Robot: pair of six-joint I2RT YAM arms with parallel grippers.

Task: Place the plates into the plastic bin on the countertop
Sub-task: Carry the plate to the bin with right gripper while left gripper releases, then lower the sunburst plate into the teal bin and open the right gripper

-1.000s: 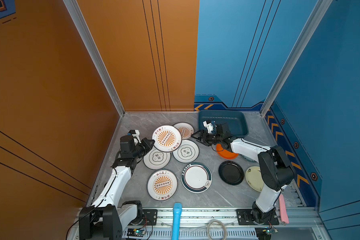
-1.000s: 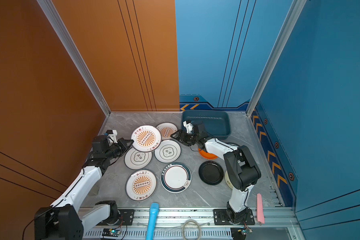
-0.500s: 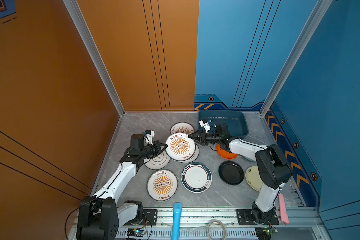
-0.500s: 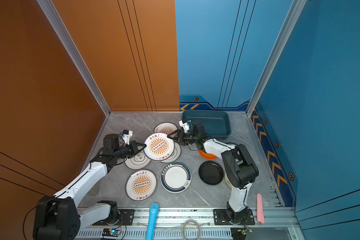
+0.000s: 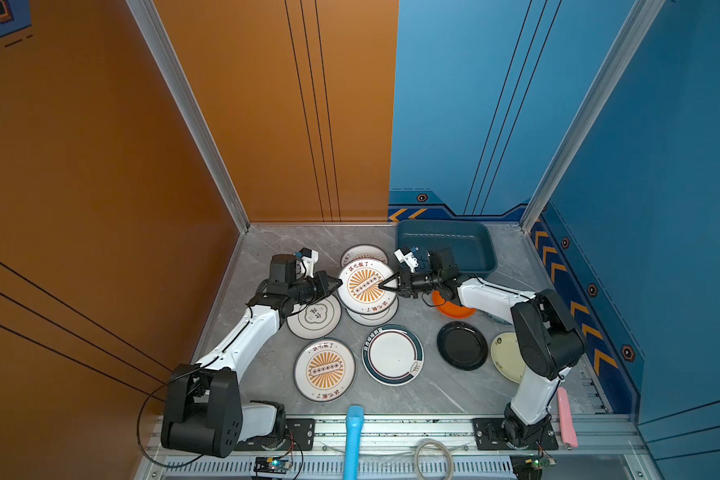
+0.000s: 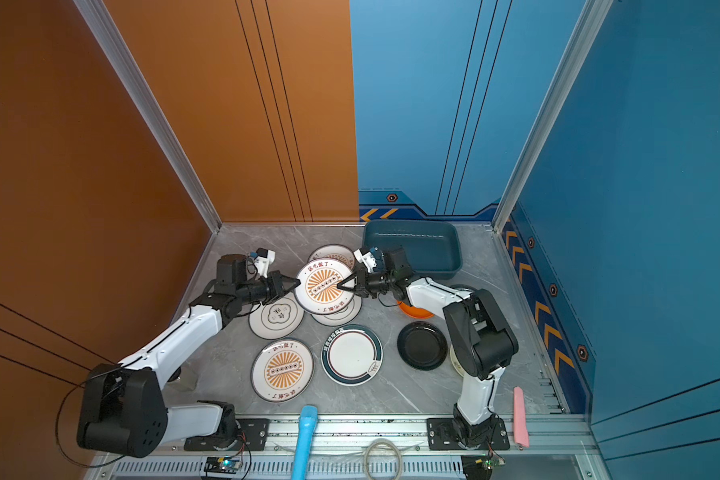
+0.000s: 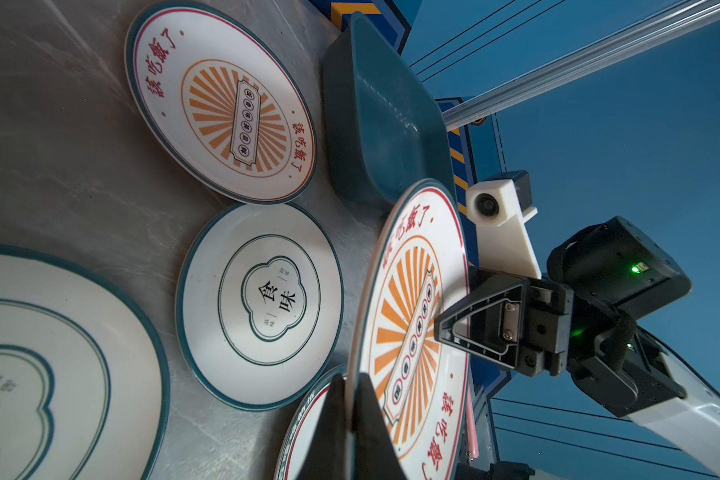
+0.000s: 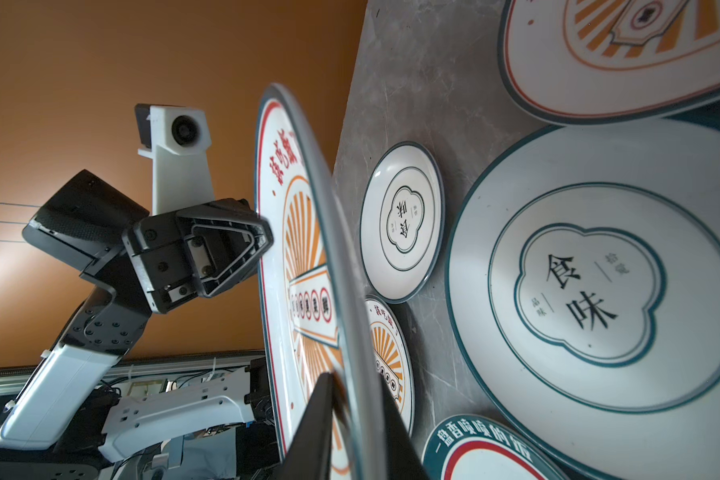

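None of the task was finished: the rectangular dark teal plastic bin (image 5: 466, 249), at the far right of the grey marble-look countertop (image 5: 433, 395), had nothing in it. One round white plate with an orange sunburst and red lettering (image 5: 364, 284) was off the slab, face up, just left of the bin's near-left corner. This held plate hung between the two arms. The left gripper (image 5: 338, 283) was clamped on its left rim. The right gripper (image 5: 381, 286) had its jaws drawn in around the right rim, which the right wrist view showed running between the fingers (image 8: 321, 415). I judged this a hand-over, with the carry into the bin left to do.

Everything else lay flat on the slab:
- a second sunburst plate (image 5: 325, 370) near the front
- a third sunburst plate (image 5: 362, 251), partly hidden, at the far side
- a white cloud-motif plate (image 5: 314, 316) on the left
- another cloud-motif plate (image 5: 371, 319) under the lifted one
- a white teal-rimmed plate (image 5: 393, 354)
- a black plate (image 5: 462, 345)
- a cream plate (image 5: 506, 357)
- an orange plate (image 5: 449, 307), half under the right arm

The held plate looked shallow and glossy. It had a thin teal edge, a red ring and a label-shaped panel across the rays.
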